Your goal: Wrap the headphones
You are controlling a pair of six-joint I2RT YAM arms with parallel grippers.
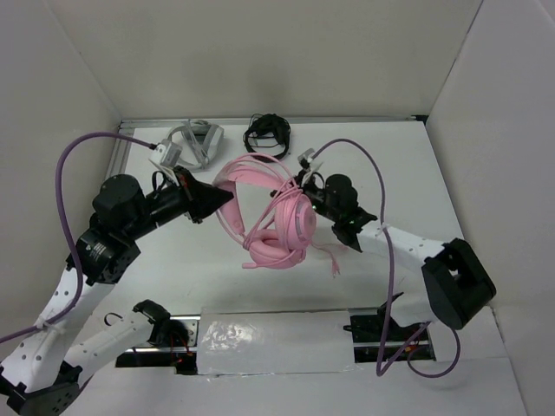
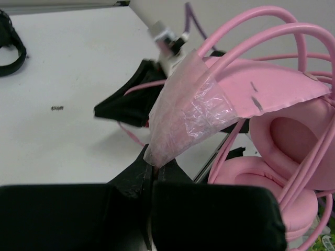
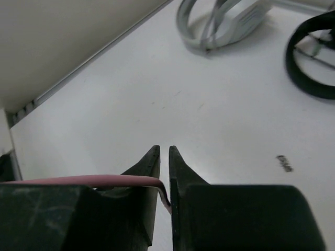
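The pink headphones [image 1: 279, 227] hang over the middle of the table, earcups stacked and the thin headband arching to the back left. My left gripper [image 1: 227, 198] is shut on the tip of the headband's wide pink pad, which is covered in clear film [image 2: 193, 112]; its fingertips [image 2: 157, 163] pinch that tip. The earcups [image 2: 293, 133] fill the right of the left wrist view. My right gripper [image 1: 295, 184] sits at the headband's far side, slightly open around the thin pink cable [image 3: 94, 181], which runs in from the left between its jaws [image 3: 164, 152]. A loose cable end [image 1: 333, 260] trails right of the earcups.
Grey headphones [image 1: 192, 146] and black headphones [image 1: 267, 132] lie along the back wall; both also show in the right wrist view, grey [image 3: 225, 21] and black [image 3: 314, 57]. A clear plastic sheet [image 1: 273, 342] lies at the near edge between the arm bases. White walls enclose the table.
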